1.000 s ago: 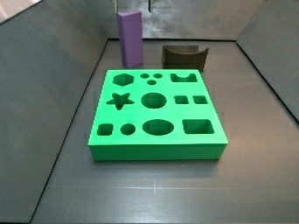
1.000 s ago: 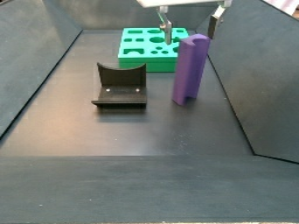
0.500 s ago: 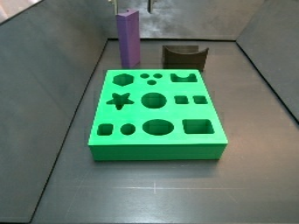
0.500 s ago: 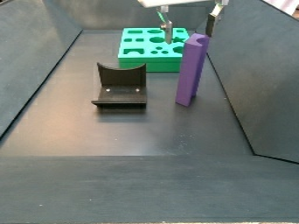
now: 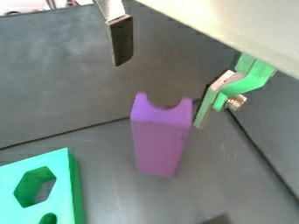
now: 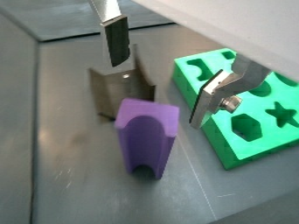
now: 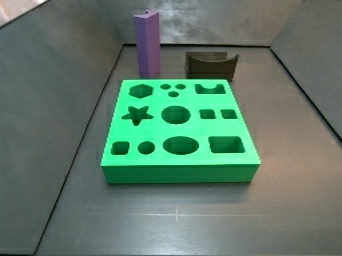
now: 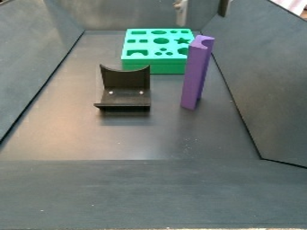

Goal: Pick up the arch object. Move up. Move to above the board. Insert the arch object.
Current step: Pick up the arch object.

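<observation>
The arch object, a tall purple block [image 7: 146, 42], stands upright on the floor behind the board, with a curved notch in its top end [image 5: 160, 131]. It also shows in the other views [image 8: 196, 72] [image 6: 147, 136]. The board is a thick green slab with shaped cut-outs [image 7: 178, 175], also seen in a side view [image 8: 159, 65]. My gripper [image 5: 166, 74] is open, above the block's top, one finger [image 5: 121, 39] on each side and clear of it. In a side view only its fingertips [image 8: 180, 11] show at the top edge.
The dark brown fixture [image 8: 122, 87] with a curved dip on top stands on the floor beside the purple block, also in a side view [image 7: 211, 64] and a wrist view [image 6: 121, 87]. Grey walls enclose the floor on both sides.
The gripper's fingers have moved upward, away from the block, and mostly left the side views. The purple block still stands in the same place.
</observation>
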